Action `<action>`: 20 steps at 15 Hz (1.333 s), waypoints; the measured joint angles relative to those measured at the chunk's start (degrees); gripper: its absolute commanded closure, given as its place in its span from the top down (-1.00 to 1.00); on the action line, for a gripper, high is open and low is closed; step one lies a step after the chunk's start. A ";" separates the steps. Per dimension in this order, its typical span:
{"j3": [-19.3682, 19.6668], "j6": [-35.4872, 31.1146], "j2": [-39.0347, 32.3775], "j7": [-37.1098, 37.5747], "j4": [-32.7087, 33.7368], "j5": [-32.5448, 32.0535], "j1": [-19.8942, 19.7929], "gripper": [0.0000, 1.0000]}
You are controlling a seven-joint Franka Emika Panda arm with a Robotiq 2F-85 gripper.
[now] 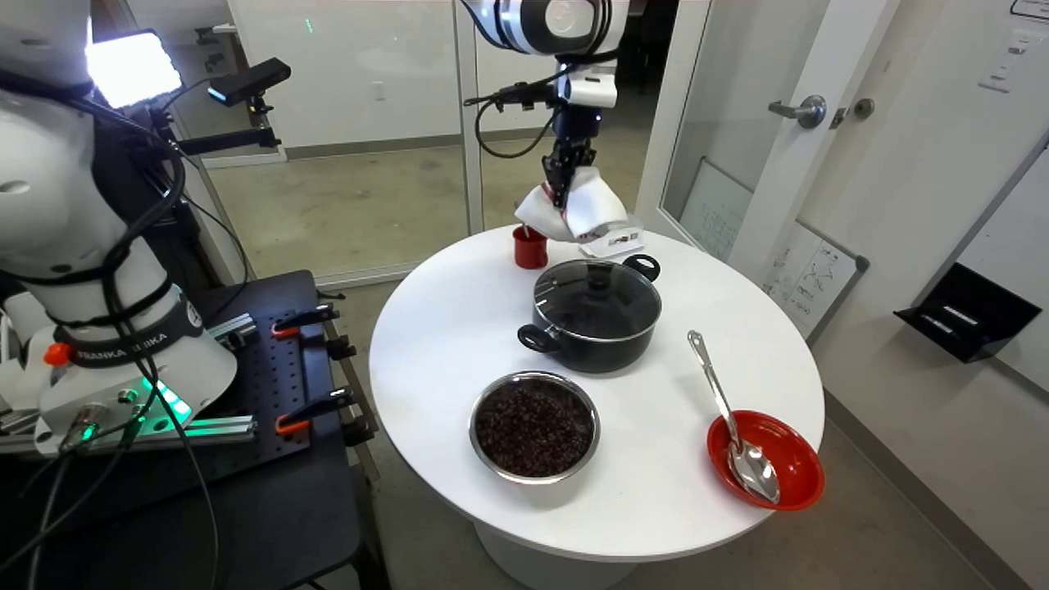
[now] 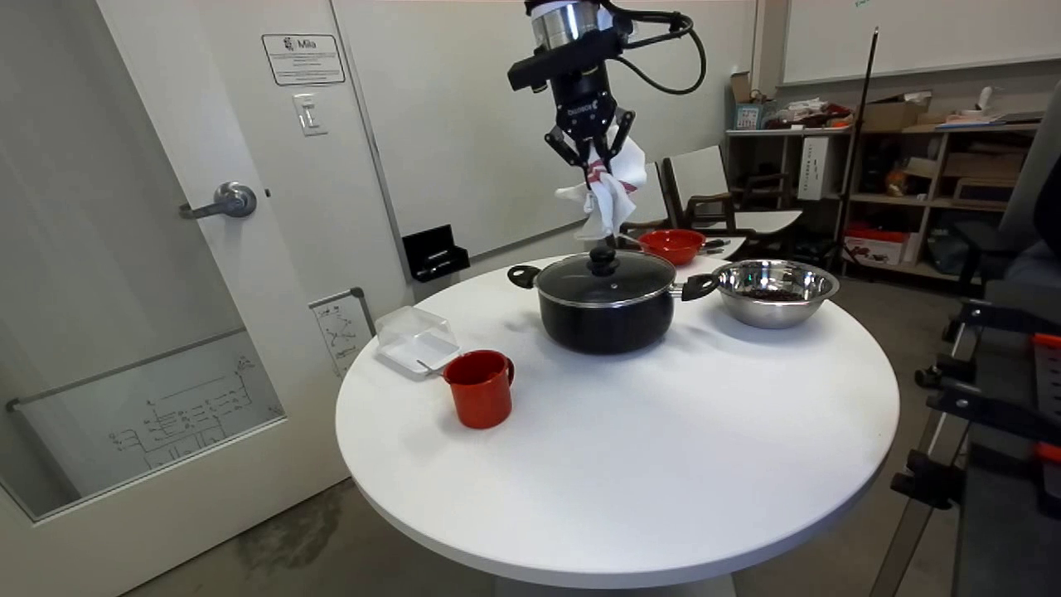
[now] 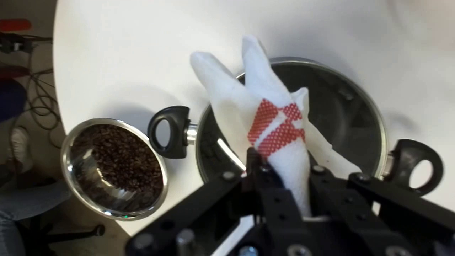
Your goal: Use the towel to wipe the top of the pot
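The white towel (image 3: 265,115) with red pattern is pinched by the gripper (image 2: 598,162) and is held above the black pot (image 2: 605,325), on which the glass lid (image 1: 569,303) is placed. In an exterior view, at seven o'clock from the pot, a steel bowl (image 1: 533,478) with dark beans (image 1: 534,430) is seen.

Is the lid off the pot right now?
No: in an exterior view the lid sits on top of the pot, its black knob pointing up.
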State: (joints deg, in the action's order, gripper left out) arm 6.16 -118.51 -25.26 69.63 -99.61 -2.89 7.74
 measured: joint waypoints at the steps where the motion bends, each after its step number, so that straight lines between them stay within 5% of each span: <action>1: -0.63 -4.25 1.49 0.00 -2.75 0.01 0.07 -0.93; 5: -2.55 -19.12 3.36 -1.11 -13.22 0.17 0.04 -0.93; 9: -5.27 -26.39 4.79 -4.70 -20.92 1.33 0.14 -0.93; 20: -13.14 -17.16 8.43 -24.13 -27.91 8.64 0.77 -0.93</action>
State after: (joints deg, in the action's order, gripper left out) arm -6.98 -135.66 -16.83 45.50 -127.52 5.76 8.51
